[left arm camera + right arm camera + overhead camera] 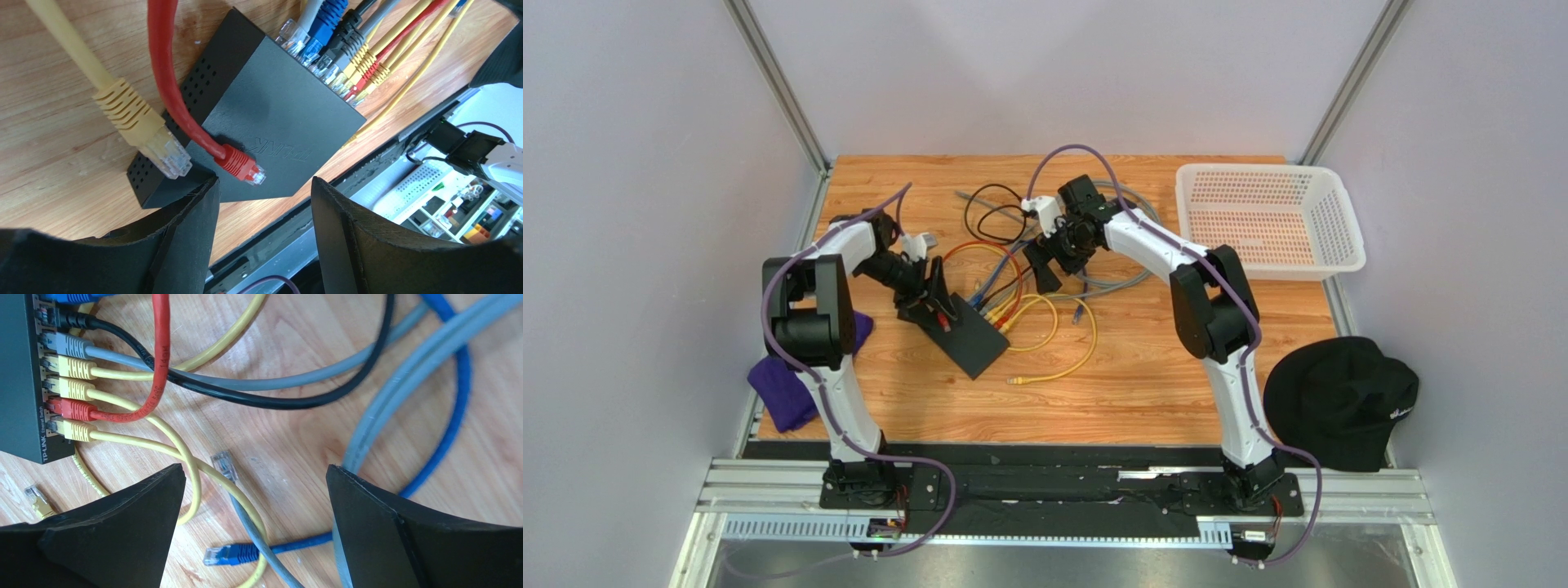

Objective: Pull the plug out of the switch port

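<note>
The flat black switch (971, 343) lies on the wooden table, with several plugged cables (344, 55) in its socket row. In the left wrist view the switch (276, 104) is just beyond my open left gripper (264, 184); a loose red plug (242, 166) rests on its top and a loose yellow plug (156, 138) lies at its corner. My right gripper (255, 471) is open and empty above the table, right of the switch (18, 386). Black, grey, yellow and red plugs (67, 407) sit in the ports.
Loose grey (224, 464), blue (230, 554) and yellow (37, 501) plugs lie on the table near the right gripper. Tangled cables (1014, 233) spread behind the switch. A white basket (1271, 218) stands back right, a black cap (1342, 398) right, a purple cloth (787, 380) left.
</note>
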